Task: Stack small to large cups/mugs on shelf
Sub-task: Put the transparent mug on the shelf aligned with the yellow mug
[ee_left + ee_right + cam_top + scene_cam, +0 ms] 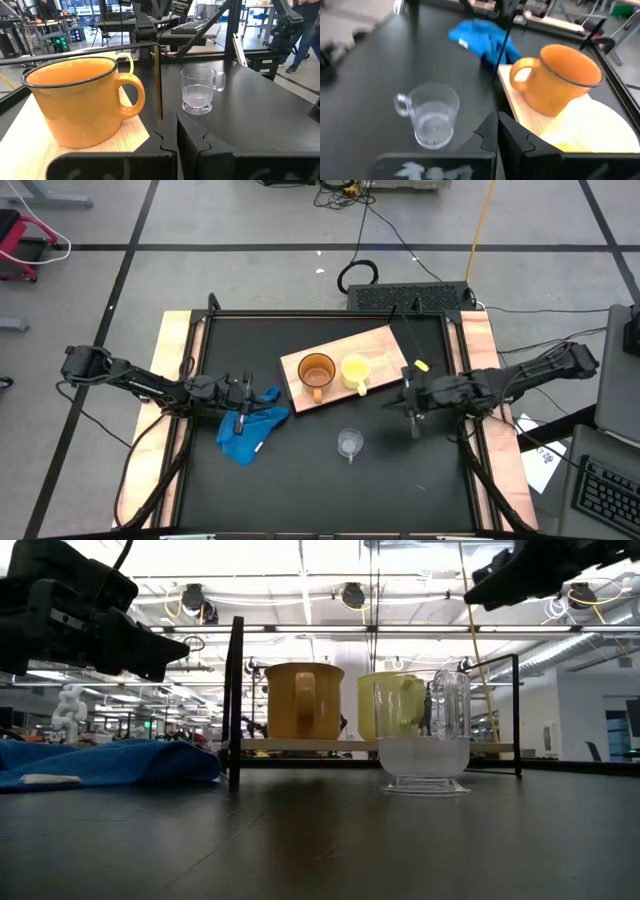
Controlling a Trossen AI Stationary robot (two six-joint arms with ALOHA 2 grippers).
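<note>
The shelf [380,345], a light-wood board, lies flat at the table's far middle. On it stand the orange-brown mug [316,371] and the yellow mug [355,370], side by side and upright. The small clear cup [349,443] stands on the black tabletop nearer the front, also seen as the clear cup [434,120]. My left gripper [252,393] is shut and held level at the left, above the blue cloth, pointing at the orange mug [80,100]. My right gripper [397,395] is shut, raised at the right of the shelf and tipped down toward the cup.
A crumpled blue cloth [250,430] lies on the table's left, below my left gripper. Thin black frame posts [236,700] stand at the shelf's corners. A keyboard [410,297] sits beyond the far edge. Bare tabletop [420,480] lies around the clear cup.
</note>
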